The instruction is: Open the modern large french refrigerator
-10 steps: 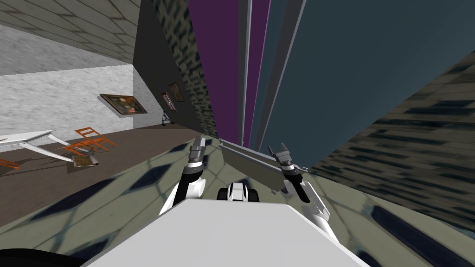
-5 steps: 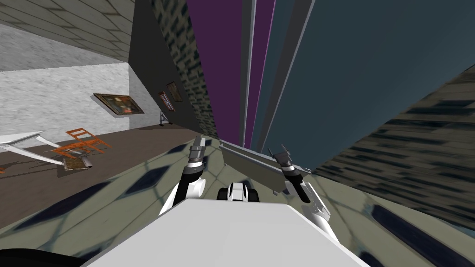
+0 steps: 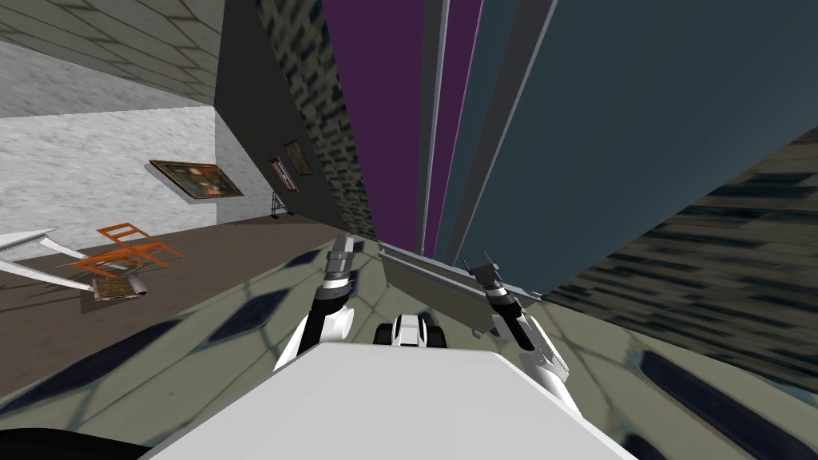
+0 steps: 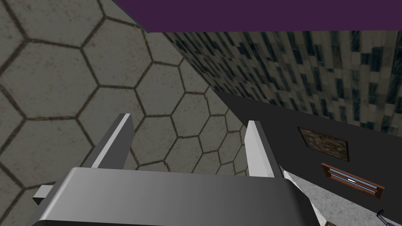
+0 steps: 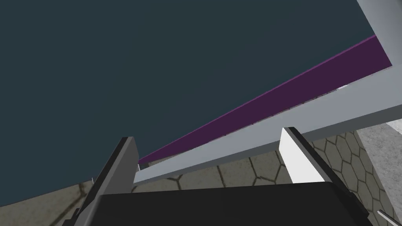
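Slightly turned since earlier, I hold left end effector [image 3: 343,239] and right end effector [image 3: 479,260], both open, near one refrigerator [image 3: 623,120].

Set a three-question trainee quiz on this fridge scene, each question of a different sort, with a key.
1. True or false: the left gripper is open, with hexagon floor tiles beyond it.
2. Which thing shows between the open fingers of the right gripper? A) a grey bar B) an orange chair C) a picture frame
3. Fill in: beside the dark blue-grey fridge door stands a ___ panel.
Key: 1 true; 2 A; 3 purple.
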`<state>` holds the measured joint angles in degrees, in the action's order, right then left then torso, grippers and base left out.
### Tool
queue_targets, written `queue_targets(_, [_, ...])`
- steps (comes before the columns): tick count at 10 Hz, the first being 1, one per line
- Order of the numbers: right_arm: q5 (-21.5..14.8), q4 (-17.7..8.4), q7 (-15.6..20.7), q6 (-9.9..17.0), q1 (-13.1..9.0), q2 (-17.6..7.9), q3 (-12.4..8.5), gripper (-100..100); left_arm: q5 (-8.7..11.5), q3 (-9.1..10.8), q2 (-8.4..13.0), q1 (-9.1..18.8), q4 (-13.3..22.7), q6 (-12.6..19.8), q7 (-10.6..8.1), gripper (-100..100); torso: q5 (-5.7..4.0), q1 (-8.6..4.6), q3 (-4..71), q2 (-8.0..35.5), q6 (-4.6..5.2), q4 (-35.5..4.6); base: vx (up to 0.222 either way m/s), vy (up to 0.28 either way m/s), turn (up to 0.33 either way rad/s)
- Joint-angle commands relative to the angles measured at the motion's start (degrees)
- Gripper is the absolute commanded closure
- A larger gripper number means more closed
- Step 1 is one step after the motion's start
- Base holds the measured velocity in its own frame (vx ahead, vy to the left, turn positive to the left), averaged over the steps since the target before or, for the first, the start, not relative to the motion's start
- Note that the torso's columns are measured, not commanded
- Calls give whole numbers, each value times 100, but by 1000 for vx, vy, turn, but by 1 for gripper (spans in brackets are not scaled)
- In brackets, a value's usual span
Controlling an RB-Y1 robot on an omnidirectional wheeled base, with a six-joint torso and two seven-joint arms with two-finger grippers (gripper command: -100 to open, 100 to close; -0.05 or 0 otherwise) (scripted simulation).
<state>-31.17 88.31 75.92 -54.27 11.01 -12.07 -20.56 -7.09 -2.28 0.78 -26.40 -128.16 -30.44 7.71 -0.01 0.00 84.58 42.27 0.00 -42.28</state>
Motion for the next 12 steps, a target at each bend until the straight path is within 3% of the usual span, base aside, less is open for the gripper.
queue_targets(1, [-190,-234,405,-100,-44,54,-132,-100,0,0,0,0,0,0,0,0,1,-1,-1,2,-1,-1,49,48,-37])
queue_targets(2, [-190,-234,424,-100,-44,54,-132,-100,0,0,0,0,0,0,0,0,1,1,0,-1,0,0,36,34,-22])
queue_targets(4, [-423,-556,804,-224,-108,175,-295,-100,0,0,0,0,0,0,0,0,0,1,-2,3,0,-1,44,50,-38])
queue_targets(5, [-423,-556,880,-224,-108,175,-295,-100,0,0,0,0,0,0,0,0,2,5,2,-4,0,1,41,46,-46])
queue_targets(7, [-628,-844,1242,-328,-159,352,-439,-100,0,0,0,1,0,0,0,0,-19,-1,14,-34,-19,34,34,49,-43])
queue_targets(10, [-719,-970,1434,-373,-179,462,-503,-100,0,0,0,0,0,0,0,0,-44,-19,35,-75,-26,71,25,29,-20])
queue_targets(12, [-872,-1184,1707,-444,-210,731,-610,-100,0,1,1,0,0,0,0,0,-33,-11,35,-69,-28,54,24,30,-47])
